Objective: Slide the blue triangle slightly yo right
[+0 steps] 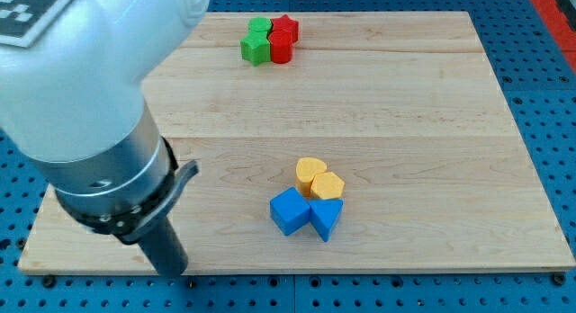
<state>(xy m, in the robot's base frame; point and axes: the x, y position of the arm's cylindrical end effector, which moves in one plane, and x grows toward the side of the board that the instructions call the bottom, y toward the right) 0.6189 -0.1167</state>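
Observation:
The blue triangle lies low on the wooden board, right of centre, pointing down. A blue cube touches its left side. Two yellow blocks sit just above them: a yellow heart and a yellow hexagon-like block, which touches the triangle's top. My tip is at the board's bottom left edge, far to the left of the blue cube and the triangle, touching no block.
A cluster sits at the view's top: a green star, another green block, a red star and a red cylinder. The arm's large white and grey body covers the board's left part.

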